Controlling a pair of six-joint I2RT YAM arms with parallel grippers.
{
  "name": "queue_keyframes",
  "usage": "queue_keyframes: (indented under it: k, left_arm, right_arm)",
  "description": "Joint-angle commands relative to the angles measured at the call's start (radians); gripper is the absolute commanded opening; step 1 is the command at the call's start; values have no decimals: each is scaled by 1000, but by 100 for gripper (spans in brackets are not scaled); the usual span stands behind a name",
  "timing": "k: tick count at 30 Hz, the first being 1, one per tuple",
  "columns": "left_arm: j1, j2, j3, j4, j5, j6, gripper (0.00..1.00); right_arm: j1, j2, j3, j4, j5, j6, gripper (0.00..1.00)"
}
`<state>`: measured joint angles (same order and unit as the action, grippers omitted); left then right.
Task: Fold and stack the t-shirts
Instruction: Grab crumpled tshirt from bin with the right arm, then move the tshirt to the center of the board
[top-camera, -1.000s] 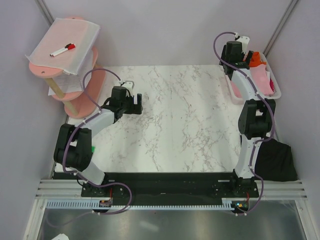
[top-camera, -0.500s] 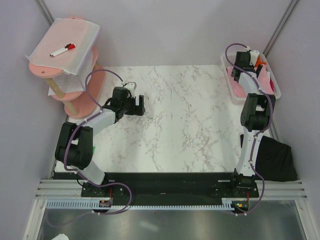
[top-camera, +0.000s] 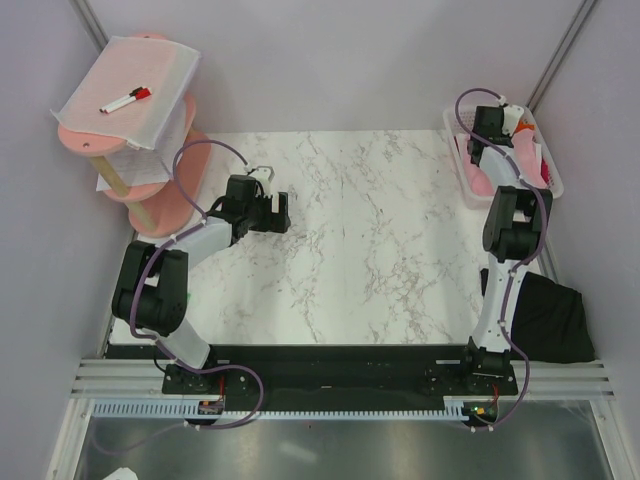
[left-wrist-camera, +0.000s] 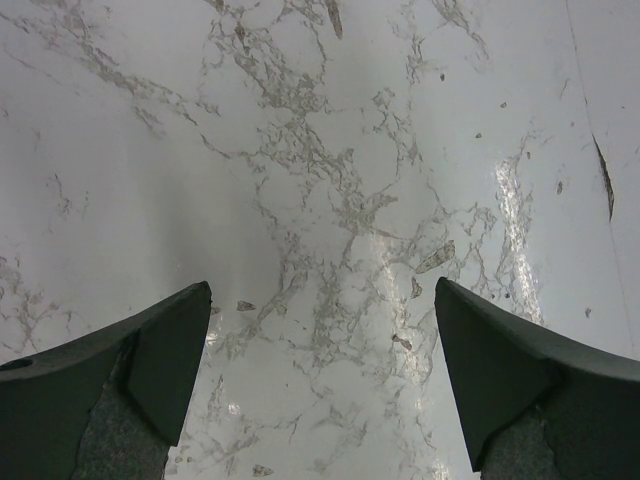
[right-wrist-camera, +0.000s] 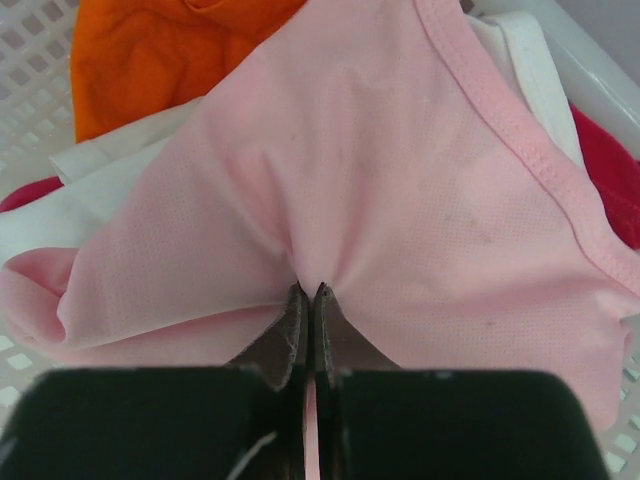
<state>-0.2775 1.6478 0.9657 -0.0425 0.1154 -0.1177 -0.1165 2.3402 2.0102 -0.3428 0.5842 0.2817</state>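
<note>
Right arm (top-camera: 512, 215), against a second ago: reaches deeper into basket (right-wrist-camera: 30, 60); jaws, then spread, now pinch pink shirt (right-wrist-camera: 400, 180). Left jaws spread above table (left-wrist-camera: 300, 150). Black shirt (top-camera: 552, 320) hangs at table's right edge. Handling: lift slowly, leaving orange cloth (right-wrist-camera: 150, 60) behind.

L fingers (left-wrist-camera: 150, 380) apart, R fingers (right-wrist-camera: 290, 330) together
</note>
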Motion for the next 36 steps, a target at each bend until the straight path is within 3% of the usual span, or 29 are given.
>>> queue_keyframes:
  k: [1,5,16,20,25,30,36]
  left_arm:
    - [-6,9,21,20,21,32,100]
    - [-8,12,21,18,29,26,100]
    - [-8,-5,24,20,67,-3,100]
    - [-6,-43,12,18,41,-19,100]
    - [-5,-94,16,-9,-100,-69,100]
    - [-2,-98,132,-180,-275,-176,100]
    - [-2,-126,197,-230,-302,-244,100]
  right_arm:
    - [-5,-155,-131,79,15,50,0]
    - [-2,-355,-248,189,-10,48,0]
    - [103,-544,-180,163,-93,-2,0]
    - [303,-579,-176,159,-99,-100,0]
    - [495,-607,-206,127,-209,-110,0]
    - [623,-608,-373,140,-381,-12,0]
    - [796,-472,-505,220,-544,112,0]
